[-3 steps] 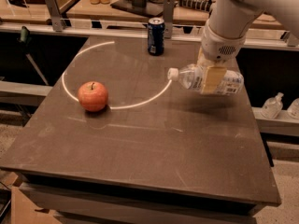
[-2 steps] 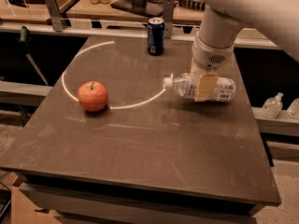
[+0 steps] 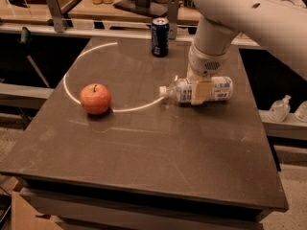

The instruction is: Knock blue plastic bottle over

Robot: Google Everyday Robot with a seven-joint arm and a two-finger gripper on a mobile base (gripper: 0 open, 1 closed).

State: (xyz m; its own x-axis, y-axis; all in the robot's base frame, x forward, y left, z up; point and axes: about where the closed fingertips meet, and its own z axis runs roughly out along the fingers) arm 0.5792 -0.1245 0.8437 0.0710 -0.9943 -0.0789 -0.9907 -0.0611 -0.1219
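Note:
The blue plastic bottle lies on its side on the dark table, right of the middle, with its white cap pointing left and its white label to the right. My gripper hangs from the white arm straight down onto the middle of the bottle and covers part of it. The bottle rests on the table surface under the gripper.
A dark blue soda can stands upright at the table's far edge. A red apple sits at the left. Small clear pump bottles stand on a ledge to the right. A rail and shelf run behind the table.
The gripper and the lying bottle have shifted left and slightly toward the front of the table. The can and the apple have not moved.

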